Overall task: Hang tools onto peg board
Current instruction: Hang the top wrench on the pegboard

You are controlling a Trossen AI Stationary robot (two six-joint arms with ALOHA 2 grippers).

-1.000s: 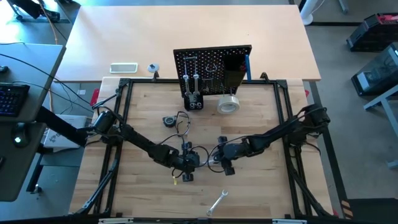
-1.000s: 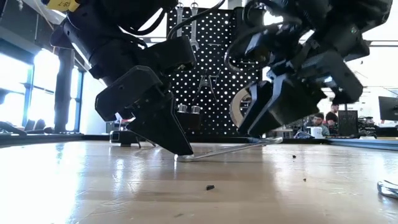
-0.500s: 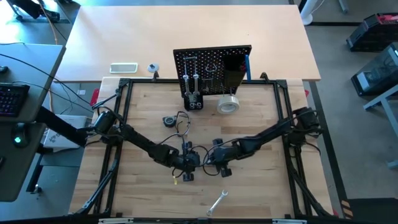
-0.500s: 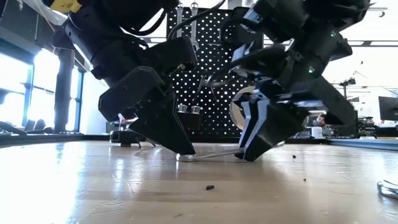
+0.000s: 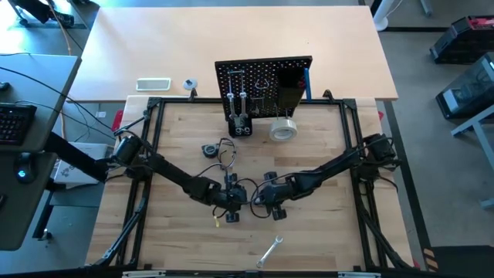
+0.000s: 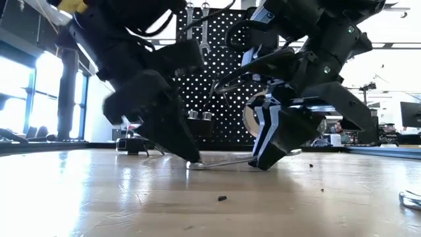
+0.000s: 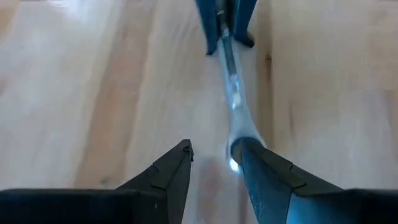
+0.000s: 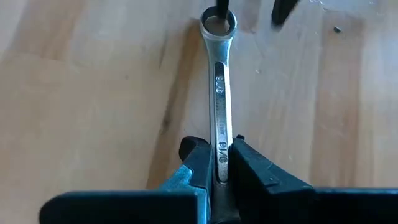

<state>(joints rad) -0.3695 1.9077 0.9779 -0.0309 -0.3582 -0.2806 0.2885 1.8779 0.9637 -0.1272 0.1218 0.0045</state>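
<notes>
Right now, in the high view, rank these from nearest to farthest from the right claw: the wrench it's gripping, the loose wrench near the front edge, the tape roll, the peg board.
From the right claw:
1. Gripped wrench, between the two claws.
2. Loose wrench, toward the front edge.
3. Tape roll, hanging low on the board.
4. Peg board, at the table's back.

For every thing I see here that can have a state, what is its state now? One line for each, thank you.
Silver ring-ended wrench: flat on the wooden table, shaft clamped by right hand.
Right hand: shut on wrench.
Left hand: open, one finger touching the wrench's ring end.
Black perforated peg board: upright, tools hanging.
Pale tape roll: hanging on peg board.
Second silver wrench: lying loose.
</notes>
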